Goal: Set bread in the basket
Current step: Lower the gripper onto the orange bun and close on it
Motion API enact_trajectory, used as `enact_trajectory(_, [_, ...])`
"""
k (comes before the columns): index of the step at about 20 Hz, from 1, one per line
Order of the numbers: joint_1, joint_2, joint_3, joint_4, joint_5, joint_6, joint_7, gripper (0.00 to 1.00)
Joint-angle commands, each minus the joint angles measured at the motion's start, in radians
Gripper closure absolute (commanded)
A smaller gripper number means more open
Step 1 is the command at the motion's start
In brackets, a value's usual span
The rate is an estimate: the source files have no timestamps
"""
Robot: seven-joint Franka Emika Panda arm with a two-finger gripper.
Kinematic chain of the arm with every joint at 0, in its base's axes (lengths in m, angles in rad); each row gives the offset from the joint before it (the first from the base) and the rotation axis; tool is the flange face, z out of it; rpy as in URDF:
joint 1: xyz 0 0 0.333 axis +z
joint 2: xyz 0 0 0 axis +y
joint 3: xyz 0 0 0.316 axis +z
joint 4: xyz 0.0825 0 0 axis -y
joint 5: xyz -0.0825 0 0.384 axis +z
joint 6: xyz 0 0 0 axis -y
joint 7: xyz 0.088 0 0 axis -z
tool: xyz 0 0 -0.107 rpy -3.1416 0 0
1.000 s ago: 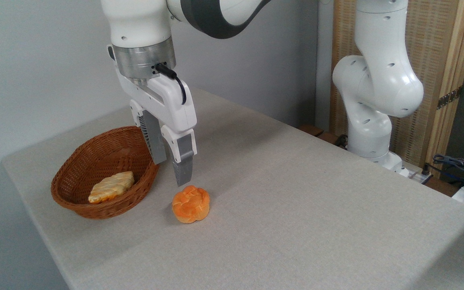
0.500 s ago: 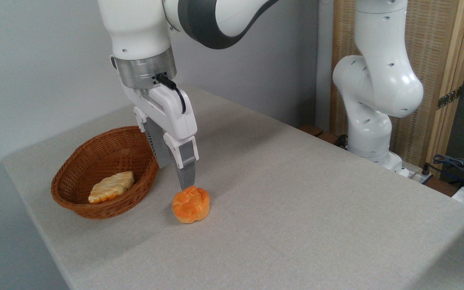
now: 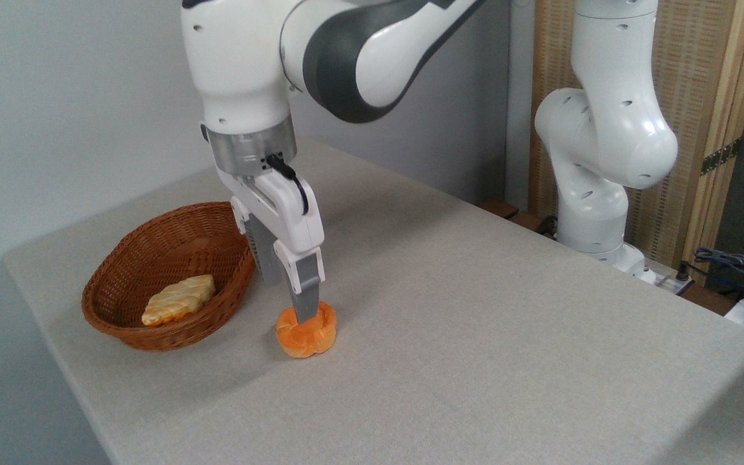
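While the gripper (image 3: 296, 298) stood spread and empty astride the orange knotted bun (image 3: 306, 332), the wicker basket (image 3: 166, 276) lay at its nine o'clock.

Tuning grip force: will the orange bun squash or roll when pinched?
The bun looks soft and puffy, so it probably dents under the pincer. Its flat underside on the table suggests little rolling. Likely light.
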Motion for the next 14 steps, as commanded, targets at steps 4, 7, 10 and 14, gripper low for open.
enact_trajectory(4, [-0.029, 0.013, 0.005, -0.087, 0.017, 0.071, 0.021, 0.00])
enact_trajectory(7, [-0.044, 0.040, 0.005, -0.087, 0.017, 0.076, 0.021, 0.00])
enact_trajectory(10, [-0.044, 0.058, 0.005, -0.087, 0.017, 0.082, 0.021, 0.00])
enact_trajectory(14, [-0.047, 0.072, 0.005, -0.085, 0.017, 0.085, 0.021, 0.17])
